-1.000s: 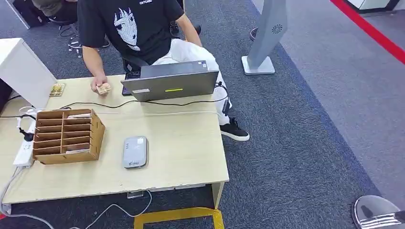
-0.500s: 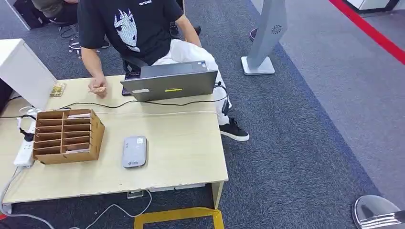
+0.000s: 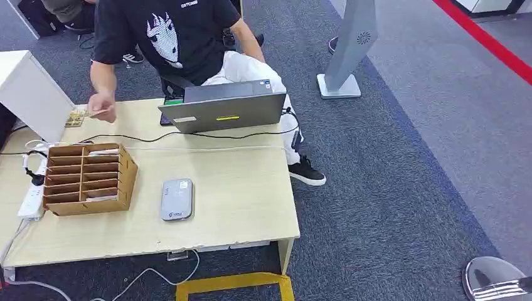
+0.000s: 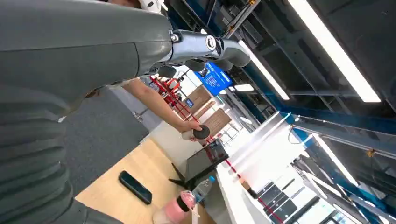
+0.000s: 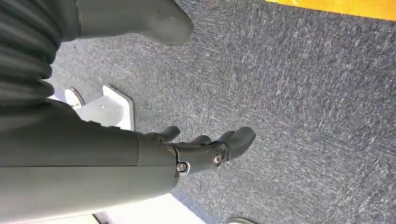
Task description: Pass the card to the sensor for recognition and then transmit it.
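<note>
Card (image 3: 98,113) in person's hand | wooden desk (image 3: 238,194), grey carpet (image 3: 389,175) | both robot hands spread, empty

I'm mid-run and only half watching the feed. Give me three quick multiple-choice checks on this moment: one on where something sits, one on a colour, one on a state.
1. Where does the grey card reader lie on the table?
A. Right of the wooden slotted organizer, as the head view shows it
B. On top of the laptop
C. Inside the organizer

2. What colour is the person's shirt?
A. White
B. Black with a white print
C. Red

3. What state is the right hand in?
A. Gripping a card
B. Pressing the reader
C. Empty, hanging over the carpet

Answers:
1. A, the reader lies flat on bare tabletop beside the organizer, nearer the table's front edge than the laptop.
2. B, the head view shows a dark shirt with a pale graphic.
3. C, the right wrist view shows its fingers loosely curled around nothing, above grey carpet.
</note>
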Robot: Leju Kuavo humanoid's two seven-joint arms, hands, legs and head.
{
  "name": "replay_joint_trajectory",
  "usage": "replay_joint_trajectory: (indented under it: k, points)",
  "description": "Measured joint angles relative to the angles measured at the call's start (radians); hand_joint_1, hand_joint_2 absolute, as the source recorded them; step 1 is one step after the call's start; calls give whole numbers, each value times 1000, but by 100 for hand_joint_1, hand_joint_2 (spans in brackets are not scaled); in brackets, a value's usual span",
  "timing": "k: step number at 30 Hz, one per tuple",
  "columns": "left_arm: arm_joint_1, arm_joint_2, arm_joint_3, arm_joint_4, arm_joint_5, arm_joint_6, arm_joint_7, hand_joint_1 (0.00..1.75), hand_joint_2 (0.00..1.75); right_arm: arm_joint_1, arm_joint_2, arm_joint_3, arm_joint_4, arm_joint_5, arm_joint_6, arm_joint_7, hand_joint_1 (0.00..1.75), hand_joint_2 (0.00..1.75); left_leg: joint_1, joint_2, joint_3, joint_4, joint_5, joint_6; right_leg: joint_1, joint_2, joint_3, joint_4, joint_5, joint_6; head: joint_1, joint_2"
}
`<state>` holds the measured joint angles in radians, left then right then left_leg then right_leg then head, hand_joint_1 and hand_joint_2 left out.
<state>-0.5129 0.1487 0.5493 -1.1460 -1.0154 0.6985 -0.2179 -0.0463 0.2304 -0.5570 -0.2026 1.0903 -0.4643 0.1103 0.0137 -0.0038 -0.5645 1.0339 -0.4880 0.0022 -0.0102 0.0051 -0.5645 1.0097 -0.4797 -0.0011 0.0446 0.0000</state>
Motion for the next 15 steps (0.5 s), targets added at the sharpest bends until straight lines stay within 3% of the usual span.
replay_joint_trajectory:
  k: [4, 15]
  points:
    - [-33, 8, -4, 40, -46, 0, 37, 0, 175, 0, -1, 0, 0, 0, 0, -2, 0, 175, 0, 0, 0, 0, 0, 0, 0, 0, 0, 0, 0, 0, 0, 0]
    - [-81, 13, -18, 98, -34, 1, 44, 0, 175, -2, -2, 0, 0, -9, 0, -12, 0, 175, 0, 0, 0, 0, 0, 0, 0, 1, -1, 0, 0, 0, 0, 0]
